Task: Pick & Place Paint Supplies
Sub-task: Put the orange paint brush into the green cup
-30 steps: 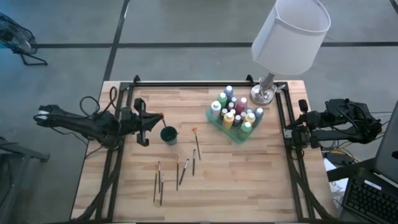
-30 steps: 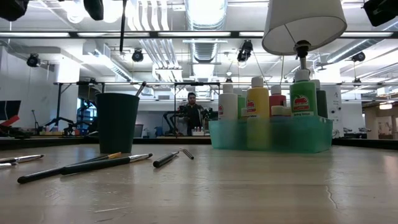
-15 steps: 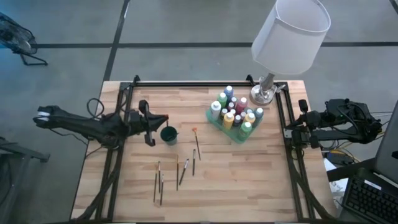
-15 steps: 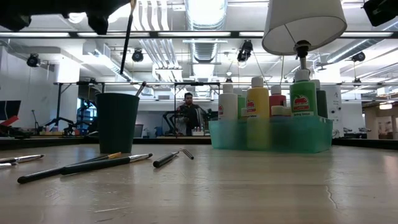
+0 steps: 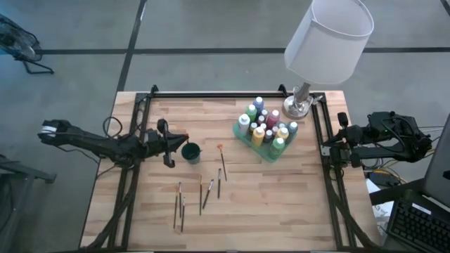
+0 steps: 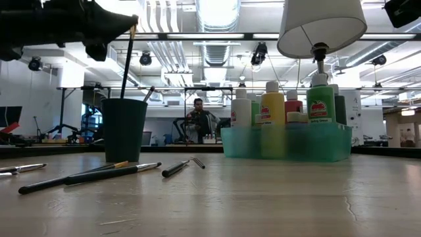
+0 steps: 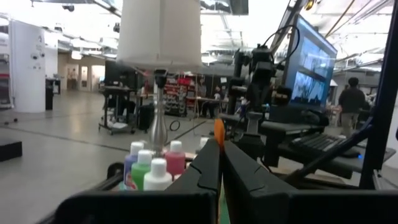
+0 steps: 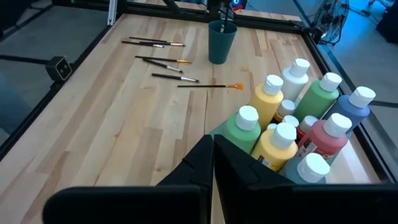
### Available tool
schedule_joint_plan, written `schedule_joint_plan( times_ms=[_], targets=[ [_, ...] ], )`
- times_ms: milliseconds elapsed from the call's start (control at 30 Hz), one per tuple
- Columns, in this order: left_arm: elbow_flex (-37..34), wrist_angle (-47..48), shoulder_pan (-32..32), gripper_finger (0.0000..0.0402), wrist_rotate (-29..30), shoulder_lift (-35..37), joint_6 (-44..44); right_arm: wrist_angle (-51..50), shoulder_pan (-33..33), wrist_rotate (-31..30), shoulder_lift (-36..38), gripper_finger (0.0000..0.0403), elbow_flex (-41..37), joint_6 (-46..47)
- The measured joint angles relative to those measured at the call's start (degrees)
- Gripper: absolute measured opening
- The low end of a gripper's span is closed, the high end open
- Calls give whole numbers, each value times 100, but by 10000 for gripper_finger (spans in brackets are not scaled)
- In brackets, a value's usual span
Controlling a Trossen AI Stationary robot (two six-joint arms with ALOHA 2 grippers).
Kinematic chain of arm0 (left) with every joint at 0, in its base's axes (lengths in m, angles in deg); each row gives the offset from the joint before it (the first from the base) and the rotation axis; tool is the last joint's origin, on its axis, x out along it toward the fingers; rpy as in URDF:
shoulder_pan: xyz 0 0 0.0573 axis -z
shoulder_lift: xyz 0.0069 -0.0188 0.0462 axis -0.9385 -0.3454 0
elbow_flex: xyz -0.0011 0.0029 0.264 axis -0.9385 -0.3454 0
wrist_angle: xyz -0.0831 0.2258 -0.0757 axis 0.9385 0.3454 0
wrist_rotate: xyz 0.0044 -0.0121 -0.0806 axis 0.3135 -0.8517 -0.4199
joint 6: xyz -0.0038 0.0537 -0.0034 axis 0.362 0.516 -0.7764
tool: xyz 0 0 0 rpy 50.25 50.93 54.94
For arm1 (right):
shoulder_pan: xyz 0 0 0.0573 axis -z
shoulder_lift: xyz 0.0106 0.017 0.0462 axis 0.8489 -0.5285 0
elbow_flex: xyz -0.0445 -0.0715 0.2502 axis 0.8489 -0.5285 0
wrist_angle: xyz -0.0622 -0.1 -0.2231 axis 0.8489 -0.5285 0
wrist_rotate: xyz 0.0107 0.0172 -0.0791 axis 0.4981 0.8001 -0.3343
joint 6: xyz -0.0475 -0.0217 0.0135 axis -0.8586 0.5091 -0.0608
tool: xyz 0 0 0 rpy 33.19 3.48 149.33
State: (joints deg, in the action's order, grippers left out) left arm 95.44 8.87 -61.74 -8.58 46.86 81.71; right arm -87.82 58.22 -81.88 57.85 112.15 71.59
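Note:
My left gripper is shut on a thin brush just left of the small dark green cup. The brush's orange bristles stick up between the fingers, and its handle reaches down to the cup's mouth. Several more brushes lie flat on the wooden table. Paint bottles with white caps stand upright in the translucent green tray. My right gripper is shut on nothing, at the table's right edge. My left gripper pinches the brush just below its orange bristles between its two fingertips. The fingers come roughly level from the table's left and lie across the brush. The brush hangs nearly upright, bristles up, with its lower handle end at the cup's rim.
A lamp with a white shade stands on its base at the far right corner, behind the tray. A black frame rail runs along the table's far edge. A thin end shows above the cup's rim. A person is far behind.
My left gripper has come down and a little toward the cup, staying shut on the brush. The brush has sunk with it, still nearly upright, and its lower end has gone from well above the cup to the cup's mouth.

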Motion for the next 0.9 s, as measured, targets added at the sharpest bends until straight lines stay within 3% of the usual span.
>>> schedule_joint_plan(
  times_ms=[900],
  targets=[
    [-320,-77,-147,7,-26,-1192,-758,0,0,0,2,8,-1,-10]
  ],
)
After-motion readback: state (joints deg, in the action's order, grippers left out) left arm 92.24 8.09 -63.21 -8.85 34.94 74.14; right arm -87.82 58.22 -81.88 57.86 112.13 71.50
